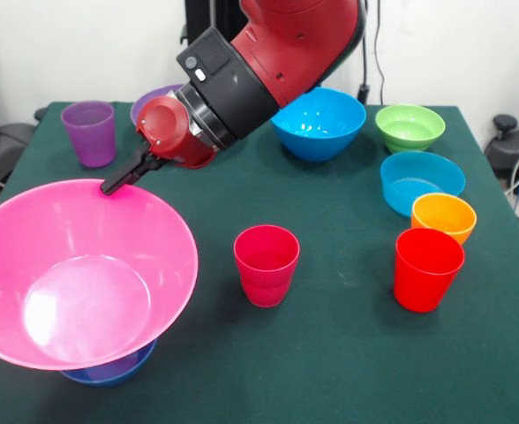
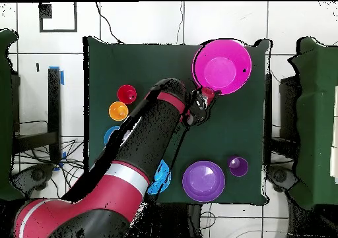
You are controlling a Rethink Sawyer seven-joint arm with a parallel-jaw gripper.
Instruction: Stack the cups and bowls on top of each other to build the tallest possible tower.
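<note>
Pincer [image 1: 116, 185] seen clamped on far rim of pink bowl [image 1: 83, 274], held tilted | small dark blue bowl [image 1: 109, 369] largely hidden beneath | purple bowl [image 1: 149, 99] obscured by arm.

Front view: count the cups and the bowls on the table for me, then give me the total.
Cups: 4 (purple cup, pink cup, red cup, orange cup)
Bowls: 6 (pink bowl, purple bowl, blue bowl, green bowl, cyan bowl, dark blue bowl)
Total: 10
</note>
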